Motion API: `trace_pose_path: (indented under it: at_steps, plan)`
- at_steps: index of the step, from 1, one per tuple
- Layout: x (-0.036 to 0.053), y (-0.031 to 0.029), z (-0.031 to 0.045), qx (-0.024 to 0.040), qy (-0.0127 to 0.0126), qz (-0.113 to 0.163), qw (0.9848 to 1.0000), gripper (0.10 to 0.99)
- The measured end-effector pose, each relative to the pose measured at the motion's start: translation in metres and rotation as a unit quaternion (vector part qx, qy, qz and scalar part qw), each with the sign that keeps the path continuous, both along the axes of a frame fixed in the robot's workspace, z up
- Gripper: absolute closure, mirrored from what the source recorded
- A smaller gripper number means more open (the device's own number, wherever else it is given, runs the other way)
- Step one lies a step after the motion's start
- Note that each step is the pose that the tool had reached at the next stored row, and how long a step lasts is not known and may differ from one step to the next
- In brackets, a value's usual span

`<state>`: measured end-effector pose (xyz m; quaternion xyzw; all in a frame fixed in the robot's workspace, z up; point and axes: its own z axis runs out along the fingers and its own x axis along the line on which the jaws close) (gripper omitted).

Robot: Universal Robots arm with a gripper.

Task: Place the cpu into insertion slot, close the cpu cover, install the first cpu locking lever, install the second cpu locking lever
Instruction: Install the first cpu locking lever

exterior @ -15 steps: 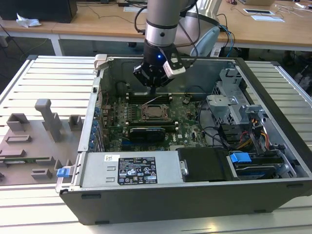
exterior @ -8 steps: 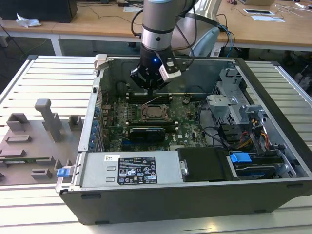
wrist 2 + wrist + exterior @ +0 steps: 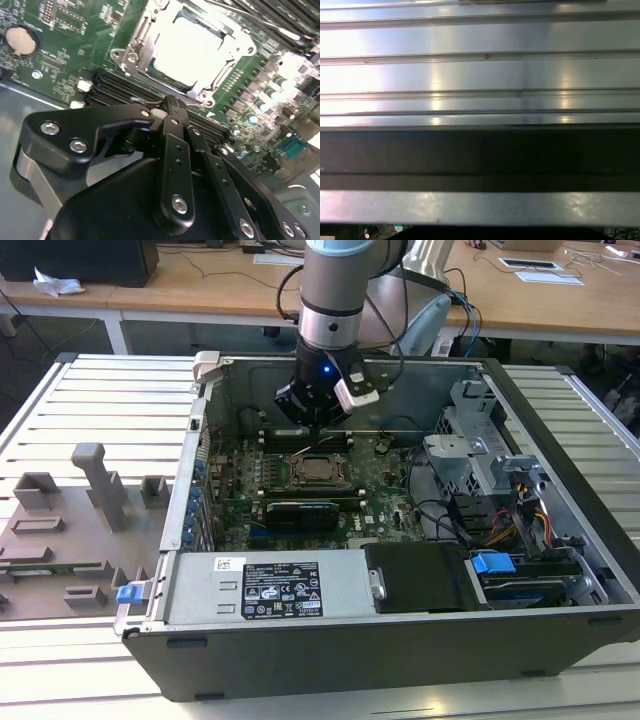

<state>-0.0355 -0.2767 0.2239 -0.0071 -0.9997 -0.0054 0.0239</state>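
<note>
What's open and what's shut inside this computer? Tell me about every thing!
computer case, open, lying on its side.
cover, down flat over the chip.
chip, in place, showing through the cover's window.
end effector, shut, fingertips together, close beside the cover.

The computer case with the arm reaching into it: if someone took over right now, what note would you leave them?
The gripper: fingers closed together, tip low beside one edge of the insertion slot.
The cpu: seated in the slot.
The cpu cover: lying flat over it, with the chip showing through its window.
Done: cpu placed, cover closed.
Left: the locking levers; I cannot tell whether either is latched.
</note>
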Motion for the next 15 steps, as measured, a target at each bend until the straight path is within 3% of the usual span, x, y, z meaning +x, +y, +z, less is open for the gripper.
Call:
trace_pose_path:
  at_steps: [5, 15]
  plan:
    - [0.0105, 0.0009, -0.0086, 0.0000, 0.0047, 0.000, 1.0000, 0.980]
    - [0.0254, 0.0009, -0.0190, 0.0000, 0.0096, 0.000, 1.0000, 0.980]
